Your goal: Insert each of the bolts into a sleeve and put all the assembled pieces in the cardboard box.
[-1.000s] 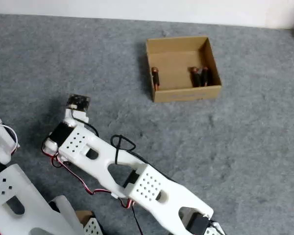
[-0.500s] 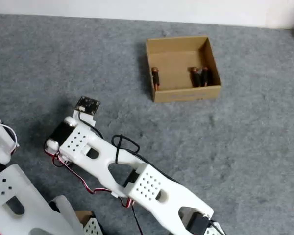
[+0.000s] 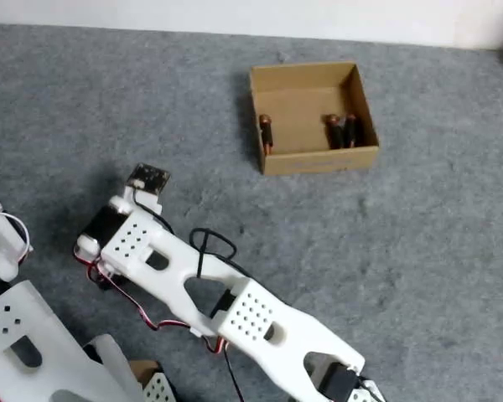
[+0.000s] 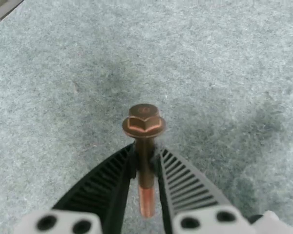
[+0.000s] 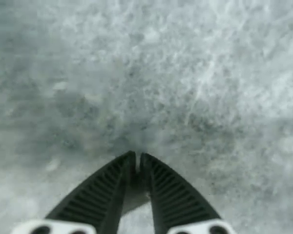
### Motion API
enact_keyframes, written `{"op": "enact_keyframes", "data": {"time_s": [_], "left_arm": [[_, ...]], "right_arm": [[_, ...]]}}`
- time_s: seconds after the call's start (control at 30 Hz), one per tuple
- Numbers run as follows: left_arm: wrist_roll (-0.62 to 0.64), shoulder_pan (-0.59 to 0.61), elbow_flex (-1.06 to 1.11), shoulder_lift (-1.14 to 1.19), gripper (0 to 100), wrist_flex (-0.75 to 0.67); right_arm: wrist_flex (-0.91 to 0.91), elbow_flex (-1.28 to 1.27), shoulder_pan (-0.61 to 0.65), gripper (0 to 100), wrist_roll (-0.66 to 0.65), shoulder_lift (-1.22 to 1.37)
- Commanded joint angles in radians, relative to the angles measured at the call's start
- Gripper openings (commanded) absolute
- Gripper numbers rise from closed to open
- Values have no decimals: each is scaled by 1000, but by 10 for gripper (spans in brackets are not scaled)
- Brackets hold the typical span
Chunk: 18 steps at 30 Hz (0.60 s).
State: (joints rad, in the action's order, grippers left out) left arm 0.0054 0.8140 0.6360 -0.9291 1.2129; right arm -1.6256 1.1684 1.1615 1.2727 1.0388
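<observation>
In the high view, the long white arm lying across the worktop has swung its far end sideways, toward the cardboard box's side. The small dark square board at its tip sat further out a second ago. It moved across and slightly nearer the arm's base in the first half second, then hardly at all. The perforated links behind it have stayed almost where they were.
</observation>
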Motion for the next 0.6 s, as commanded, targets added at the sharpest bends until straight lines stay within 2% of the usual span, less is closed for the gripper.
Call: {"op": "enact_keyframes", "data": {"time_s": [0.0,0.13,0.27,0.33,0.43,0.57], "left_arm": [[9,2,-54,-25,5,-9],[9,4,-58,-25,5,-15],[9,5,-76,-25,5,-14],[9,15,-85,-25,5,-9],[9,67,-101,-25,5,-9],[11,120,-145,-31,5,-5]], "right_arm": [[-134,234,-33,11,-28,-12],[-137,395,-19,11,-144,-8],[-136,343,25,14,-133,-8],[-136,332,42,53,-133,-10],[-136,332,48,114,-132,-10],[-136,314,99,115,-132,-7]]}}
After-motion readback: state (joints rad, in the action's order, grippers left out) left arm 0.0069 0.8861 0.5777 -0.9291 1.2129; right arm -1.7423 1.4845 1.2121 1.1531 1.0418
